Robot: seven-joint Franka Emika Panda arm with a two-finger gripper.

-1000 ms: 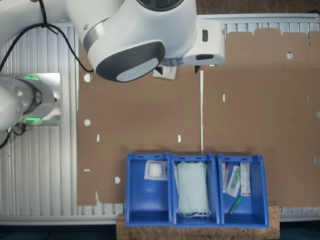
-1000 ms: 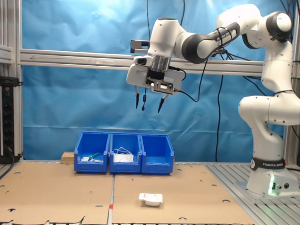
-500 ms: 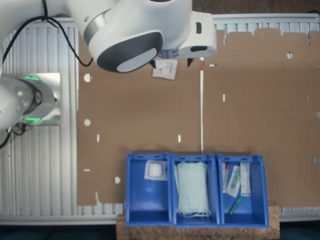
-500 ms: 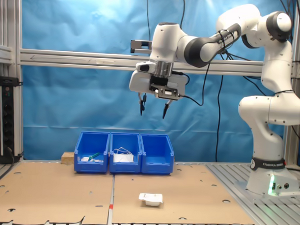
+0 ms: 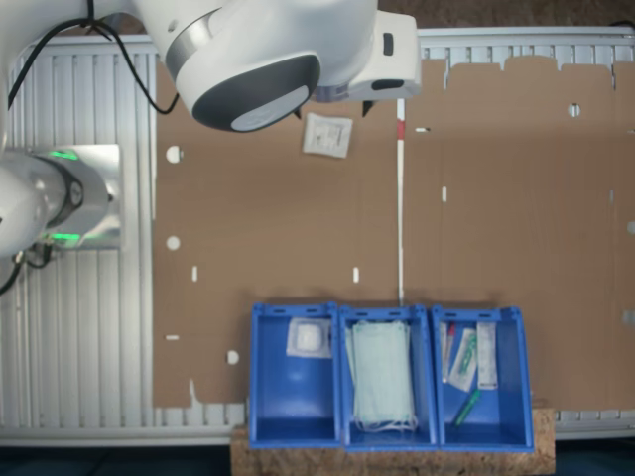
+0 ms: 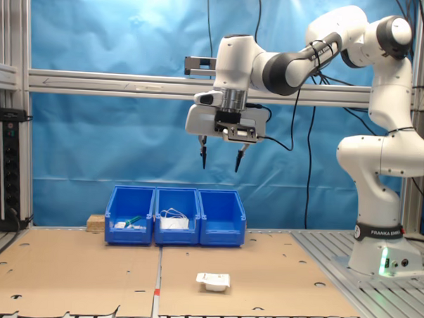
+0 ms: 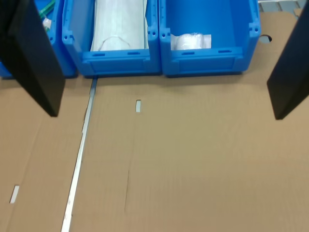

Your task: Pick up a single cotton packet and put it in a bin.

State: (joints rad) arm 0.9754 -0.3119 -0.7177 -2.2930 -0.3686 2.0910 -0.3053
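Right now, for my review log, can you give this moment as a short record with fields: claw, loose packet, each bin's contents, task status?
claw: the claw is open, holds nothing, high above the cardboard
loose packet: the cotton packet lies flat on the cardboard sheet, apart from the bins
target bin: the bin at the first exterior view's left end of the row already has one packet in the bin
middle bin: pale green masks
third bin: slim wrapped items and a green stick
status: pickup not yet done
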